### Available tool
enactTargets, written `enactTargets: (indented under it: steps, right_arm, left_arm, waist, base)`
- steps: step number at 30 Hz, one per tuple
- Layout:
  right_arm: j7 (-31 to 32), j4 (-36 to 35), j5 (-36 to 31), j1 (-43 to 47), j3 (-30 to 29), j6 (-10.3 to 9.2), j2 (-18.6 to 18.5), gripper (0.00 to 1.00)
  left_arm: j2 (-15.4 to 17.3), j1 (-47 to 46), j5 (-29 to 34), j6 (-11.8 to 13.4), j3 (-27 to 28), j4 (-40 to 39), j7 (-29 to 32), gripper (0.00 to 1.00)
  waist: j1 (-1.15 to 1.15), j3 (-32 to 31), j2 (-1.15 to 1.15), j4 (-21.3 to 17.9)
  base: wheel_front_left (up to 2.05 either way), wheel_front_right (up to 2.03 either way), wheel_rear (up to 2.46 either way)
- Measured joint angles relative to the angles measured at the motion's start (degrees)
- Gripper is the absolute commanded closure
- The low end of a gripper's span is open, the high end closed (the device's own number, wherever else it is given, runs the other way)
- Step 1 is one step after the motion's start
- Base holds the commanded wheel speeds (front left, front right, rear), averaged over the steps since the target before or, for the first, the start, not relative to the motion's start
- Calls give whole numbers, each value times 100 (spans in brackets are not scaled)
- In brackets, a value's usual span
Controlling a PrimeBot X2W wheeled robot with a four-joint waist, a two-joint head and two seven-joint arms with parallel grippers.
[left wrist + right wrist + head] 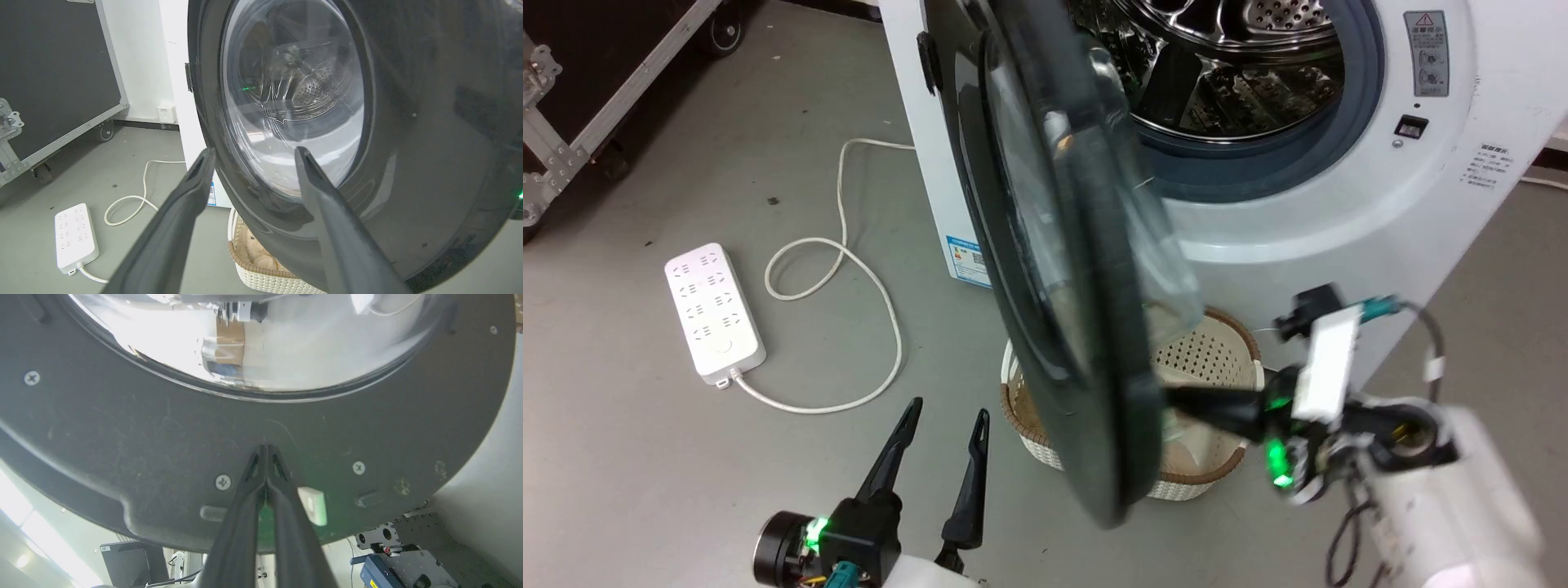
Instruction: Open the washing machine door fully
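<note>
The washing machine stands at the upper right with its steel drum exposed. The washing machine door is swung about halfway out and appears nearly edge-on, its glass bowl bulging toward the machine. My right gripper reaches in from the right, shut, with its tips against the door's inner face; the right gripper holds nothing. My left gripper stands open on the door's outer side, low and left of it. The left gripper points at the door's glossy front without touching it.
A white woven basket sits on the floor under the door's lower edge. A white power strip and its looped cable lie on the grey floor to the left. A black wheeled case stands at the far left.
</note>
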Motion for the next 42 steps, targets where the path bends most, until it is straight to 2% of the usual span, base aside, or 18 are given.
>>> enactTargets:
  steps: [3,4,5,11,16,21,23,26,28,32,38,42]
  right_arm:
    - [-437,-358,144,282,539,0,21,100]
    - [-630,-452,130,343,623,0,30,77]
    - [-792,-526,127,385,667,0,31,0]
    - [-1631,-1107,-265,609,353,0,-14,0]
    - [-2900,-2270,-1204,978,-21,0,-385,0]
    - [-4891,-3377,-3021,1552,92,0,-1127,0]
    - [-5714,-3545,-3817,1837,163,1,-1373,0]
    - [-6572,-3589,-4915,2298,260,1,-1551,0]
    - [-7007,-3567,-5520,2569,177,1,-1511,0]
    - [-7564,-3598,-6372,3061,-179,1,-1081,0]
    - [-7758,-3753,-7085,3671,-338,1,-443,0]
    - [-7788,-3665,-7403,3927,-274,1,-193,0]
  left_arm:
    - [-1,57,-2,-32,33,26,0,0]
    - [-1,74,-7,-33,48,32,0,0]
    - [-1,80,-8,-33,69,37,0,0]
    - [-3,80,-112,-31,286,-13,0,0]
    - [-3,80,-176,-57,486,-57,0,0]
    - [-3,80,-209,-103,688,-81,0,0]
    - [1,81,-209,-135,736,-92,0,0]
    - [5,113,-209,-152,805,-101,0,0]
    - [8,190,-234,-180,834,-87,0,0]
    - [5,303,-248,-202,900,-45,0,0]
    - [2,433,-248,-209,899,88,0,0]
    - [1,442,-247,-209,892,116,0,0]
  waist:
    - [0,-8,0,-31]
    - [0,-13,0,-49]
    - [1,-23,0,-70]
    - [1,-136,0,-239]
    - [0,-249,0,-440]
    - [0,-348,0,-639]
    - [0,-384,0,-721]
    - [0,-429,0,-851]
    - [0,-459,0,-936]
    - [0,-521,0,-1070]
    - [0,-589,0,-1184]
    - [0,-609,0,-1211]
  base:
    - [0,0,0]
    - [0,0,0]
    - [0,0,0]
    - [0,0,0]
    - [0,0,0]
    - [0,0,0]
    - [0,0,0]
    - [0,0,0]
    - [0,0,0]
    - [0,0,0]
    - [0,0,0]
    - [0,0,0]
